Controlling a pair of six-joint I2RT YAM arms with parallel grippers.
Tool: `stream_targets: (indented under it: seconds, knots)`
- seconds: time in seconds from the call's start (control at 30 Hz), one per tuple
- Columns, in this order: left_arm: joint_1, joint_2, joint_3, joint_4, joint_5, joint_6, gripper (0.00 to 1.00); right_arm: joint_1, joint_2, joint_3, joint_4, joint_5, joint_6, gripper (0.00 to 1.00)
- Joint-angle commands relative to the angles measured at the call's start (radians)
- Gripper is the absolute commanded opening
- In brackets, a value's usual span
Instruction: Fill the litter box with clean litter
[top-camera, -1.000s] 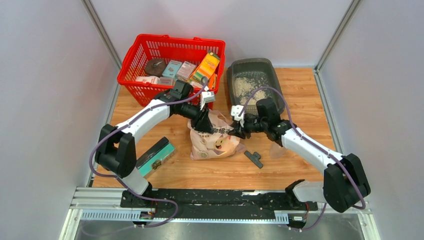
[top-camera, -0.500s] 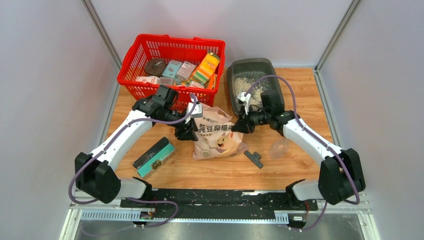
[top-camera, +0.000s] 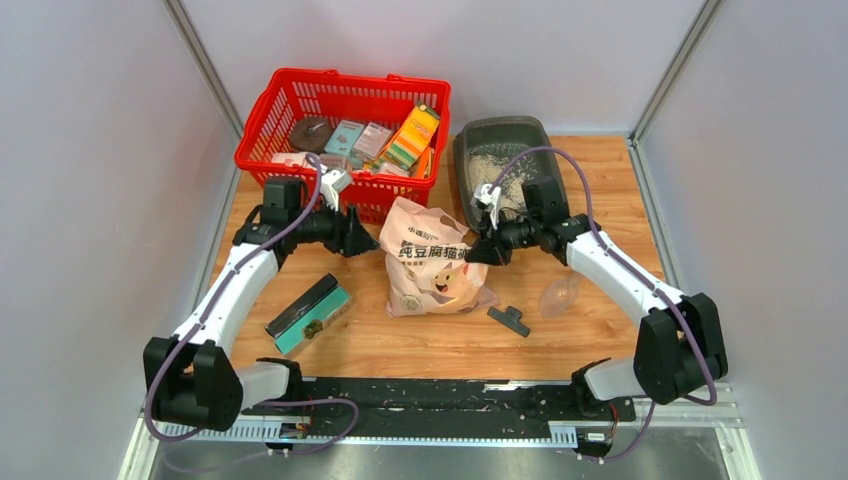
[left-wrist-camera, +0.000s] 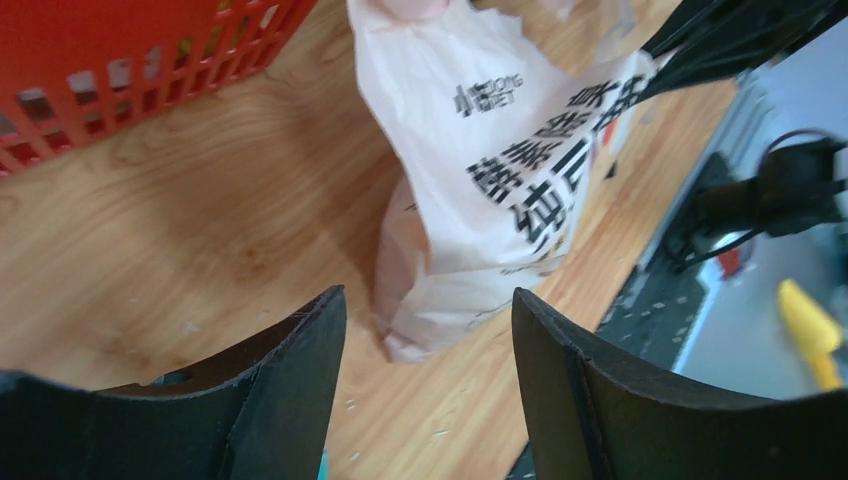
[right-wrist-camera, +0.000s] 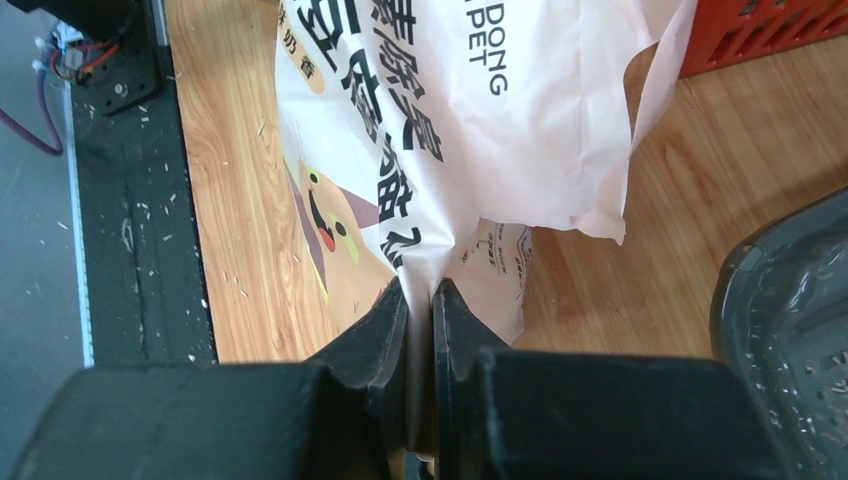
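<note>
The pinkish-beige litter bag (top-camera: 432, 262) with dark characters and a cartoon cat stands mid-table. It also shows in the left wrist view (left-wrist-camera: 500, 170) and the right wrist view (right-wrist-camera: 450, 130). My right gripper (top-camera: 476, 250) is shut on the bag's right edge; its jaws pinch a fold of the bag (right-wrist-camera: 421, 300). My left gripper (top-camera: 362, 243) is open and empty, a short way left of the bag (left-wrist-camera: 430, 310). The dark grey litter box (top-camera: 472, 140) sits at the back right with pale litter granules (top-camera: 497, 172) inside. Its rim shows in the right wrist view (right-wrist-camera: 790, 290).
A red mesh basket (top-camera: 285, 100) with several boxes stands at the back left. A teal-and-black box (top-camera: 308, 313) lies front left. A small dark T-shaped piece (top-camera: 510, 318) and a clear scoop-like object (top-camera: 557, 297) lie right of the bag.
My left gripper has let go of the bag and drawn back to the left toward the basket. The bag now stands more upright. My right gripper stays shut on its right edge.
</note>
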Motion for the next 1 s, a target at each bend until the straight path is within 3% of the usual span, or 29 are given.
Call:
stream_targets:
  seconds: [0.0, 0.17, 0.23, 0.4, 0.5, 0.57, 0.6, 0.63, 0.8, 0.97]
  knots:
    - [-0.008, -0.029, -0.036, 0.24, 0.061, -0.396, 0.71, 0.013, -0.053, 0.075, -0.009, -0.042, -0.148, 0.06]
    - [-0.019, 0.035, -0.034, 0.353, 0.066, -0.482, 0.74, 0.039, -0.073, 0.068, -0.036, -0.039, -0.185, 0.06]
    - [-0.032, 0.082, -0.005, 0.343, 0.026, -0.482, 0.78, 0.042, -0.076, 0.066, -0.038, -0.038, -0.192, 0.06]
    - [-0.061, 0.199, 0.047, 0.289, 0.004, -0.514, 0.77, 0.043, -0.088, 0.072, -0.058, -0.036, -0.222, 0.06]
    - [-0.068, 0.221, 0.044, 0.297, 0.038, -0.54, 0.64, 0.043, -0.109, 0.065, -0.068, -0.026, -0.235, 0.04]
    - [-0.068, 0.227, 0.026, 0.303, 0.099, -0.585, 0.33, 0.043, -0.123, 0.046, -0.068, -0.024, -0.235, 0.0]
    - [-0.068, 0.227, 0.018, 0.274, 0.098, -0.594, 0.13, 0.042, -0.137, 0.037, -0.067, -0.024, -0.229, 0.0]
    - [-0.046, 0.215, 0.001, 0.225, 0.048, -0.632, 0.0, 0.043, -0.143, 0.023, -0.055, -0.021, -0.22, 0.0]
    - [0.069, 0.164, -0.131, 0.136, 0.073, -0.799, 0.0, 0.036, -0.151, 0.005, -0.033, -0.027, -0.136, 0.0]
    - [0.081, 0.175, -0.188, 0.082, 0.06, -0.863, 0.0, 0.029, -0.125, 0.02, -0.038, -0.053, -0.134, 0.0]
